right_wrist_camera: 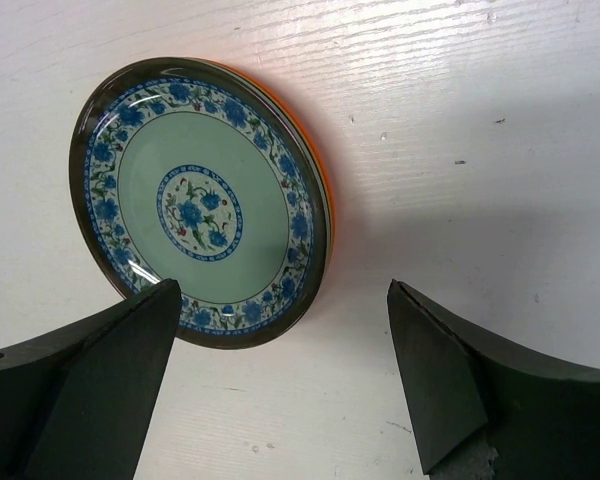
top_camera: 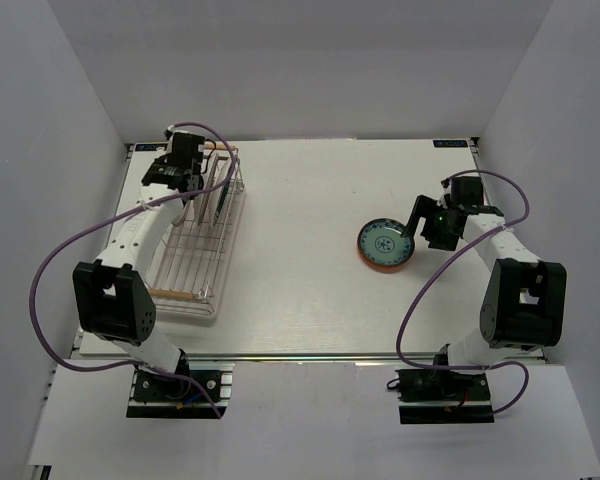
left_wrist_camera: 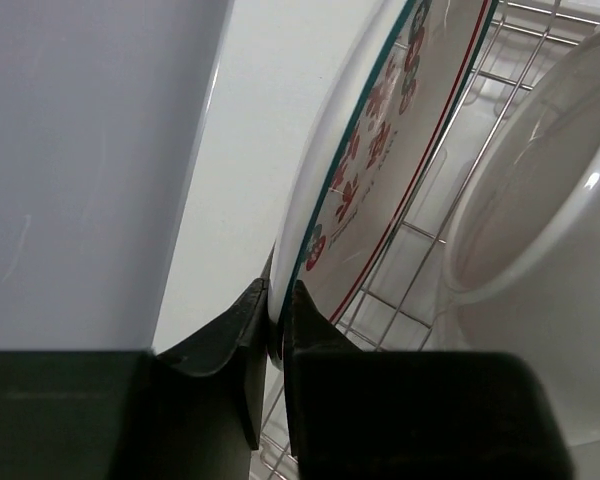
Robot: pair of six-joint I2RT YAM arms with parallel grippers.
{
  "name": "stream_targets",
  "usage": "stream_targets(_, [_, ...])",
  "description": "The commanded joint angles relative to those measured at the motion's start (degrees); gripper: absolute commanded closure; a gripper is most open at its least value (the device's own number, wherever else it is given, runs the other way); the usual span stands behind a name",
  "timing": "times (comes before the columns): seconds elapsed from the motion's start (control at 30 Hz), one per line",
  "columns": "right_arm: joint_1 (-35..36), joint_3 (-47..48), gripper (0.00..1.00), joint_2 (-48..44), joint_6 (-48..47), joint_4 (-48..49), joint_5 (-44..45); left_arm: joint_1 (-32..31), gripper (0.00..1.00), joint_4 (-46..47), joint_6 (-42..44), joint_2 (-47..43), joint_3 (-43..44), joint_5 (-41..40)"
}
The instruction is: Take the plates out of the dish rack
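Note:
The silver wire dish rack [top_camera: 192, 262] with wooden bar handles lies at the left of the table. Upright plates [top_camera: 218, 192] stand at its far end. My left gripper [top_camera: 185, 172] is there, shut on the rim of a white plate with red-green motifs [left_wrist_camera: 380, 150]; another white dish [left_wrist_camera: 540, 260] stands beside it on the rack wires [left_wrist_camera: 430, 235]. A blue-green patterned plate [top_camera: 385, 243] lies on an orange-red plate [right_wrist_camera: 315, 165] on the table at right. My right gripper [top_camera: 427, 222] is open just beside that stack, its fingers [right_wrist_camera: 435, 370] wide apart above the table.
White walls close in the table on the left, back and right. The left gripper is near the back left corner by the wall [left_wrist_camera: 90, 170]. Purple cables [top_camera: 50, 270] loop from both arms.

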Motion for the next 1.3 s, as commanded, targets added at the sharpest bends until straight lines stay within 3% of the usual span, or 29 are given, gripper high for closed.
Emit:
stream_targets(0.0, [0.02, 2.23, 0.11, -1.57, -0.92, -0.78, -0.9, -0.22, 1.0, 2.17, 1.59, -5.67, 3.51, -2.34])
stream_targets(0.33, [-0.07, 2.49, 0.11, -2.62, -0.75, -0.95, -1.08, -0.75, 1.0, 2.97, 5.2, -12.0, 4.99, -0.59])
stream_targets(0.5, [0.02, 2.67, 0.11, -4.81, -0.84, -0.95, -1.6, -0.75, 1.0, -0.45, 4.5, -12.44, 11.93, -6.47])
stream_targets(0.63, [-0.07, 3.37, 0.11, -7.36, -0.75, 0.09, -2.66, -0.75, 1.0, -3.62, 0.73, -12.18, 19.22, -5.69])
stream_targets(0.73, [0.02, 2.41, 0.11, -11.49, -0.92, 2.73, -5.64, -0.75, 1.0, -5.3, -1.99, -13.58, 24.33, 3.77])
stream_targets(0.77, [0.02, 1.71, 0.11, -13.67, -1.27, 4.74, -7.65, -0.75, 1.0, -3.21, -2.35, -14.8, 23.99, 12.24])
stream_targets(0.93, [0.11, 1.35, 0.11, -18.0, -1.71, 7.31, -13.37, -0.75, 1.0, 6.81, -5.86, -23.06, 17.84, 36.11])
stream_targets(0.97, [0.11, 1.44, 0.11, -19.13, -1.37, 8.35, -14.43, -0.75, 1.0, 7.97, -6.48, -23.69, 17.05, 44.59])
stream_targets(1.1, [0.28, 0.48, 0.11, -21.95, -0.31, 12.39, -23.99, -0.75, 1.0, 13.33, -11.74, -21.94, 13.54, 65.08])
stream_targets(1.27, [0.72, -2.6, 0.11, -26.7, 5.39, 22.41, -36.57, -1.28, 1.0, 21.41, -17.2, -16.93, 4.31, 74.46])
